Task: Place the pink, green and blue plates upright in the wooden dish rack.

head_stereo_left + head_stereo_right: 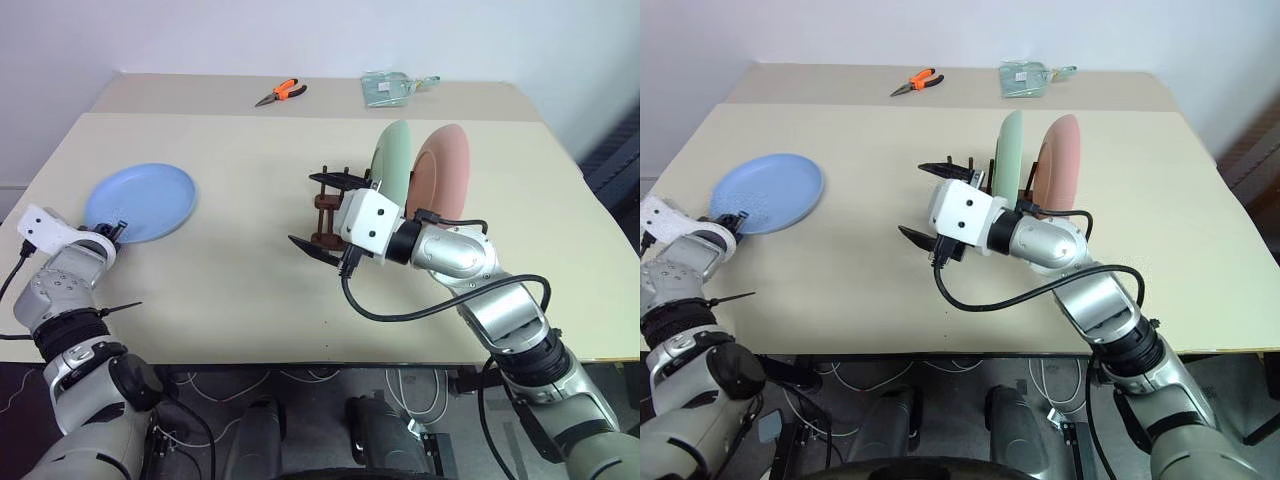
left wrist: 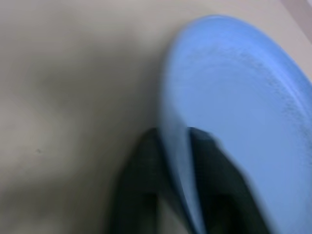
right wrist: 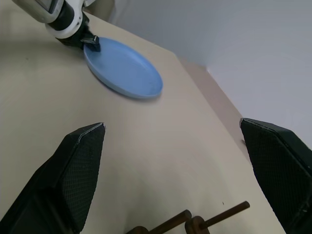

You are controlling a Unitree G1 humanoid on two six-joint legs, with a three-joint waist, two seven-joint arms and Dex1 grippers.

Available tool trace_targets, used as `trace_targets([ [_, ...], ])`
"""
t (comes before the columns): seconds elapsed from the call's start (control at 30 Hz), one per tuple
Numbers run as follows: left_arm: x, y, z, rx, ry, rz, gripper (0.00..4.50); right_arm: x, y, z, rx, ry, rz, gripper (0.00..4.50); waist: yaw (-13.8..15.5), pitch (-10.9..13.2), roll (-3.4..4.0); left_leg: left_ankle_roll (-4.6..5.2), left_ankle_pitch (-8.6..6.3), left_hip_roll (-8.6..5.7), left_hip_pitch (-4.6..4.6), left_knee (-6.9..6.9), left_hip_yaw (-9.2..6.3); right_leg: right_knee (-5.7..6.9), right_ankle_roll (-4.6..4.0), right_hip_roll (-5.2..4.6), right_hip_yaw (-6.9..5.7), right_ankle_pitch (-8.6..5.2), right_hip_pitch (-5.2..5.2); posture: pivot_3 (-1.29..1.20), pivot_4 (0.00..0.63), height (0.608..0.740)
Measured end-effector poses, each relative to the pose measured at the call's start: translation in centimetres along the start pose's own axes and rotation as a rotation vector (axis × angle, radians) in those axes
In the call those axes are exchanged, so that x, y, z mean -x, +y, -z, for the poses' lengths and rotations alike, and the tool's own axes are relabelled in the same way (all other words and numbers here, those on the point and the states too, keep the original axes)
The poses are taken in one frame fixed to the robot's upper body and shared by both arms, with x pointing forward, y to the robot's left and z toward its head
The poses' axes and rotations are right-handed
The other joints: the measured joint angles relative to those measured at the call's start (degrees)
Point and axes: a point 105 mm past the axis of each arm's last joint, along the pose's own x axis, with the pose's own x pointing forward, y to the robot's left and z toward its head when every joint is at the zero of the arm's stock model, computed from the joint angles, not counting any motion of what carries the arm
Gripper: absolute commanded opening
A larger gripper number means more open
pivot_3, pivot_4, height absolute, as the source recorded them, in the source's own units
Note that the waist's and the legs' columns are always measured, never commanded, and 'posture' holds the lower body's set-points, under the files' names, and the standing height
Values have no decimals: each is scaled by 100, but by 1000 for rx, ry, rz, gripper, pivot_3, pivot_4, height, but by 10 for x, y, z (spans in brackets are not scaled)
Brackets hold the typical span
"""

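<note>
A: How do the plates sit?

B: The green plate (image 1: 393,158) and the pink plate (image 1: 443,170) stand on edge in the wooden dish rack (image 1: 328,205) near the middle of the table (image 1: 250,290), green to the left of pink, just beside each other, faces turned left and right. The blue plate (image 1: 141,202) is at the table's left side, well apart from the rack. Its near rim is in the left gripper (image 1: 113,233).

A: What do they look like?

B: Round, shallow and matte: salmon pink, pale mint, light blue. The rack is dark brown with thin upright pegs.

A: And the jaws?

B: The left gripper's black fingers (image 2: 222,185) are pinched on the blue plate's rim, one on each face. The right gripper (image 1: 322,215) hangs just left of the rack, its jaws spread wide, holding nothing.

A: Anything hard to see?

B: The right wrist covers most of the rack and the lower edges of both standing plates, so I cannot tell which slots they occupy. At the far edge lie orange-handled pliers (image 1: 280,93) and a clear packet (image 1: 388,88).
</note>
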Motion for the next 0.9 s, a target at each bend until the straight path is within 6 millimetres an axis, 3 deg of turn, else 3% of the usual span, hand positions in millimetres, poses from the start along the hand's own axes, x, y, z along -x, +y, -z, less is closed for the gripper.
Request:
trace_targets([
  [0.1, -2, -9, -1, -4, -11, 40, 13, 2, -4, 2, -10, 12, 16, 4500, -3, 0, 0, -1, 0, 0, 0, -1, 0, 0, -1, 0, 0, 0, 0, 0, 150, 732],
  [0.17, 0, -27, -2, -52, -29, 122, 13, 3, -7, 3, -9, 19, 25, 4500, 3, 2, -5, -6, 3, 0, -3, -2, -2, -1, -1, 0, -2, 0, 0, 0, 150, 732],
  [0.27, 16, -87, -11, -195, -86, 353, 13, 3, -9, 1, 54, 25, 32, 4500, 17, 10, -18, -23, 12, -1, -23, 0, -9, -4, -3, 0, -6, 0, -10, 0, 150, 732],
  [0.37, 45, -150, -18, -338, -137, 578, 13, -4, -11, -8, 164, 8, 16, 4500, -11, 10, -18, -28, 14, -3, -23, -3, -10, -5, -3, -1, -6, 0, -10, 0, 150, 732],
  [0.47, 77, -196, -6, -481, -115, 757, 13, -17, -10, 1, 298, 54, -7, 4500, -58, 11, -17, -28, 14, -2, -14, -9, -9, -1, -2, 2, -5, 1, -11, 0, 150, 732],
  [0.53, 90, -210, 3, -527, -82, 818, 13, -26, -11, 12, 385, 98, -17, 4500, -108, 11, -16, -27, 15, -1, -10, -11, -9, 2, -2, 4, -5, 1, -11, 0, 150, 732],
  [0.63, 97, -214, 11, -541, -33, 828, 13, -37, -19, 23, 471, 137, -3, 4500, -178, 12, -17, -27, 15, 0, -11, -11, -13, 4, -1, 5, -5, 1, -13, 0, 150, 732],
  [0.73, 107, -220, 21, -541, 6, 864, 0, -48, -25, 25, 557, 146, 6, 3650, -176, 13, -17, -27, 16, -1, -12, -13, -16, 4, 0, 5, -5, 2, -12, 0, 150, 732],
  [0.9, 110, -221, 24, -525, 33, 867, 0, -54, -19, 30, 613, 139, -19, 1046, -164, 13, -17, -28, 16, -2, -15, -12, -17, 3, 1, 4, -5, 2, -12, 0, 150, 732],
])
